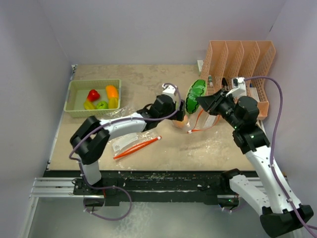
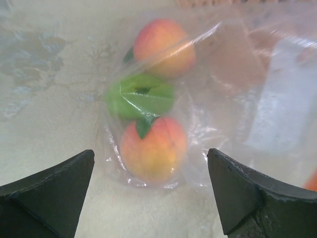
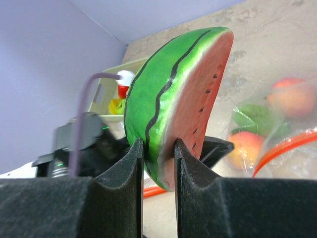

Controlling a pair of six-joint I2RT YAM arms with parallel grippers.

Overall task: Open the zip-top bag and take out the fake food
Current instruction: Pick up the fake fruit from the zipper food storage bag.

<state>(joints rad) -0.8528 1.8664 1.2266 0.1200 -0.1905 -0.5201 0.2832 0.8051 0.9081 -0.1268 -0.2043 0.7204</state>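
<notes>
Right hand [image 3: 158, 148]: narrow, gripping watermelon slice [image 3: 168, 89], beside the zip-top bag [image 3: 297, 158].
Left hand [image 2: 150, 153]: wide open, over the bag.
Inside bag: two peaches [image 2: 153, 148], green piece [image 2: 141, 95].

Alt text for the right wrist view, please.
The right gripper clamps a glossy plastic watermelon slice, green striped rind and pink flesh, held upright. Behind it on the right lies a clear zip-top bag with an orange zip strip, holding two peach-coloured toy fruits and a green toy.
</notes>
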